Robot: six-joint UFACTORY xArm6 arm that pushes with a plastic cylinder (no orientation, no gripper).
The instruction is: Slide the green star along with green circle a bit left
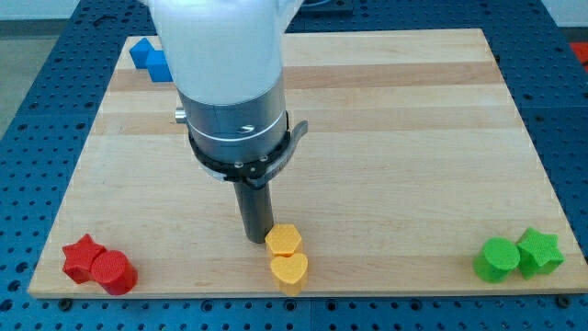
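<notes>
The green circle (497, 259) and the green star (539, 252) sit touching at the board's bottom right corner, the star on the view's right of the circle. My tip (256, 238) rests on the board near the bottom middle, just left of the yellow hexagon (284, 240). It is far to the left of both green blocks.
A yellow heart (290, 270) lies just below the yellow hexagon. A red star (84, 256) and a red cylinder (114, 270) sit at the bottom left corner. Blue blocks (150, 58) lie at the top left, partly hidden by the arm (226, 64). The wooden board (395, 119) lies on a blue perforated table.
</notes>
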